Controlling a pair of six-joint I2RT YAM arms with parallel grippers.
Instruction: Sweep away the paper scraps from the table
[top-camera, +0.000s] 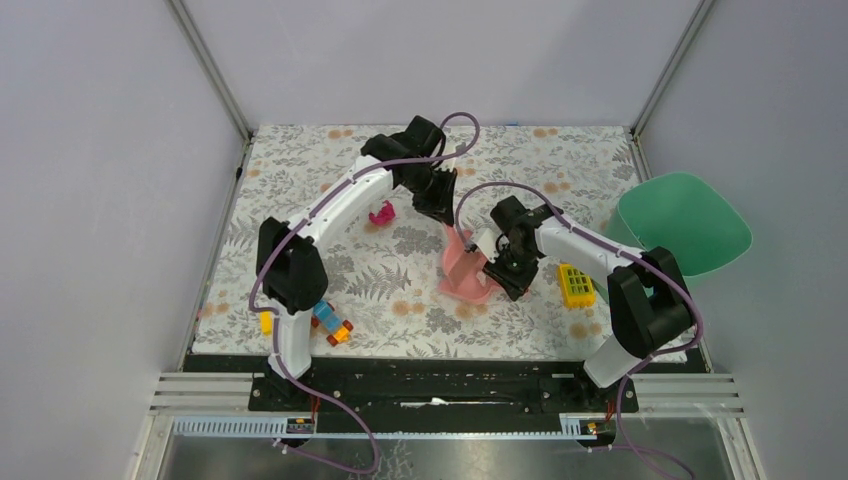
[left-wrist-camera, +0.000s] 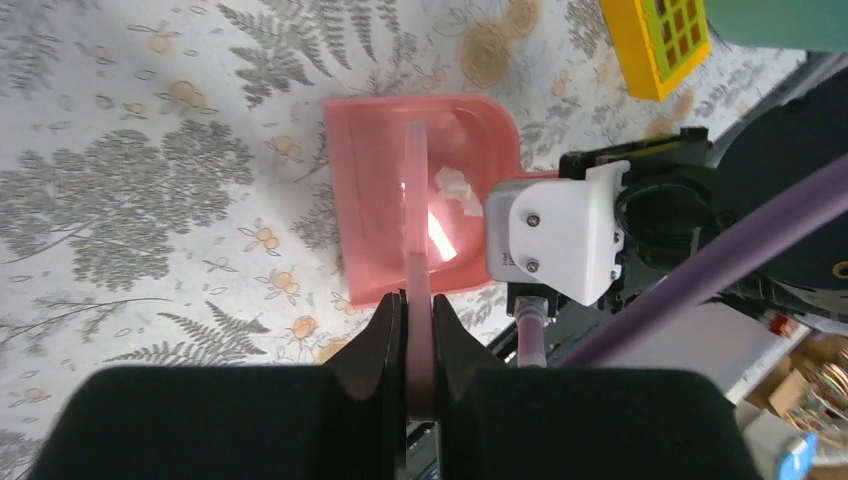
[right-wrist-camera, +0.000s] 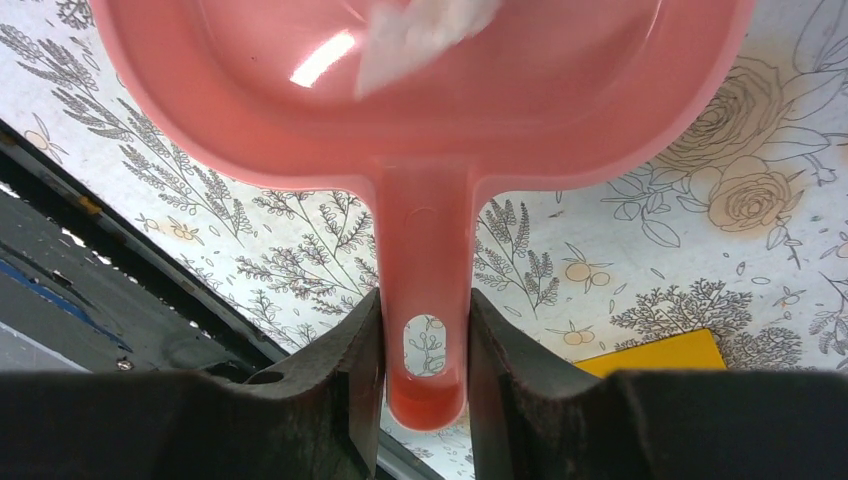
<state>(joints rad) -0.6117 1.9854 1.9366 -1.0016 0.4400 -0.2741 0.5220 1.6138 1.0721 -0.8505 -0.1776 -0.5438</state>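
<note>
A pink dustpan (top-camera: 465, 272) lies at the middle of the table (top-camera: 300, 165). My right gripper (top-camera: 505, 266) is shut on its handle (right-wrist-camera: 425, 250), the jaws pressed against both sides. A white paper scrap (right-wrist-camera: 420, 30) lies inside the pan (left-wrist-camera: 380, 190), and the left wrist view also shows that scrap (left-wrist-camera: 458, 190). My left gripper (top-camera: 444, 213) hangs above the pan's far edge, shut on a thin pink brush stick (left-wrist-camera: 417, 220) that reaches down over the pan. A magenta crumpled scrap (top-camera: 381, 213) lies on the cloth left of the left gripper.
A green bin (top-camera: 685, 222) stands off the table's right edge. A yellow grid-topped block (top-camera: 575, 285) lies right of the dustpan. Colourful toy bricks (top-camera: 331, 325) sit near the left arm's base.
</note>
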